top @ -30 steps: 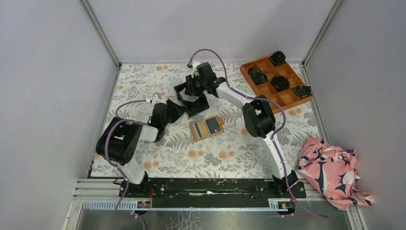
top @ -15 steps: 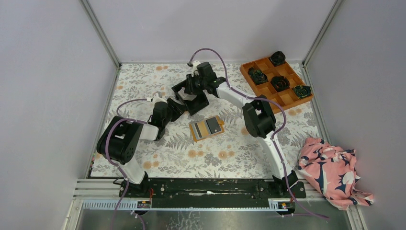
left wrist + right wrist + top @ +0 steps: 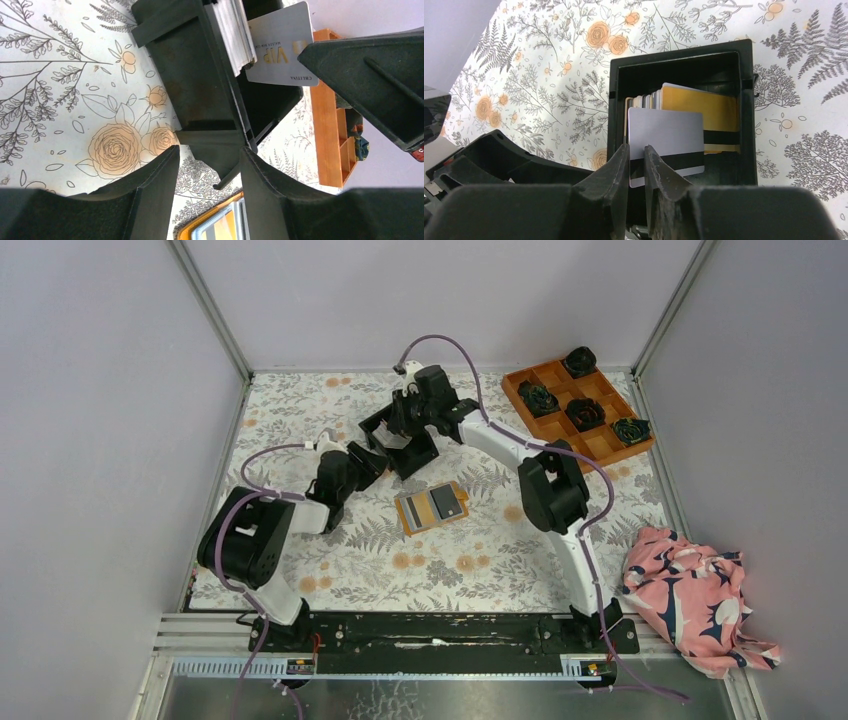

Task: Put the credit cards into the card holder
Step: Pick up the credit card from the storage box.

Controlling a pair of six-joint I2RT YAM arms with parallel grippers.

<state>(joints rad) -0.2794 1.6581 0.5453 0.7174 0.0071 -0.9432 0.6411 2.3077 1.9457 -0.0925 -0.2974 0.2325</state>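
- The right gripper (image 3: 636,150) was seen over the black bin (image 3: 679,50) at the far middle of the table, its jaws drawn together on the lower left edge of a grey magnetic-stripe card (image 3: 674,135) that was raised from the card stack (image 3: 644,102).
- Only a narrow margin of that card was pinched, so it could be twisted or dropped as it is lifted.
- A gold card (image 3: 704,110) lay just behind it and could be dragged out with it by friction.
- The left gripper (image 3: 209,152) was held with its jaws apart at the near corner of the bin; whether the corner was touched could not be told. If the bin is not steadied, it could be tipped or shifted by the pull.
- The card holder (image 3: 432,507) was laid open near the table's middle, just near of the bin. It was unrestrained and could be pushed aside during insertion.
- The surface was covered by a floral cloth (image 3: 300,410).
- An orange compartment tray (image 3: 600,440) with dark rosettes (image 3: 585,413) was placed at the far right, and a pink patterned garment (image 3: 690,600) at the near right.
- The cell was enclosed by plain pale walls (image 3: 450,300).
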